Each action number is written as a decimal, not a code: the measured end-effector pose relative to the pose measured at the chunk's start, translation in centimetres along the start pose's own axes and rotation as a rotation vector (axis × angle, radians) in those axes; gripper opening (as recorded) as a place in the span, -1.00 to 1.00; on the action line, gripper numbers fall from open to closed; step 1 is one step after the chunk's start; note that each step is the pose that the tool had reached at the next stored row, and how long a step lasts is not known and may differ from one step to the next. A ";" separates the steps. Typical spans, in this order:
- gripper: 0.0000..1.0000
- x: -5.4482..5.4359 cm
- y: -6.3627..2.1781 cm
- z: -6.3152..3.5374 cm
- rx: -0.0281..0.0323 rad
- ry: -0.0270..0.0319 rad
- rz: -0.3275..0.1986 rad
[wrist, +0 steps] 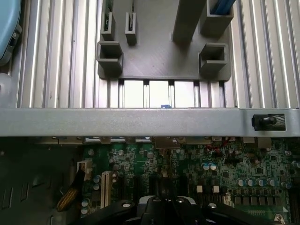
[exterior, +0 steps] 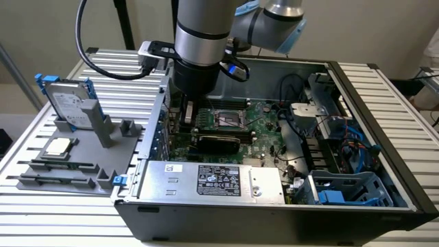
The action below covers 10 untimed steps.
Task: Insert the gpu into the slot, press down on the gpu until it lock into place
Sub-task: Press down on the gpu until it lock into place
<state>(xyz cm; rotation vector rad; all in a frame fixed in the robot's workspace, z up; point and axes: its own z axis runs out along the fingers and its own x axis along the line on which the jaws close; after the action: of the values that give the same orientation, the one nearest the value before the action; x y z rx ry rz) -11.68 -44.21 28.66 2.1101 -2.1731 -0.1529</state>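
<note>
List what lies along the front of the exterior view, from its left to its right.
Processor chip → silver power-supply box → blue drive cage

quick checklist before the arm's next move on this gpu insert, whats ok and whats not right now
1. tool shut: ok
2. tool down inside the case, over the motherboard: ok
3. gpu seated in the slot: cannot tell
4. wrist cable looping clear of the case: ok
5. power supply apart from the arm: ok
</note>
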 end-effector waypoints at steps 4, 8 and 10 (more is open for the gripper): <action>-0.79 0.0 0.11 -0.09 -0.0094 0.0059 0.000; -0.79 0.0 0.28 -0.08 -0.0213 0.0155 0.001; -0.79 0.0 0.37 -0.09 -0.0273 0.0192 0.001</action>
<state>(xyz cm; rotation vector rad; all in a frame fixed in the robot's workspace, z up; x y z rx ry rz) -12.04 -44.22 28.81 2.0870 -2.1493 -0.1607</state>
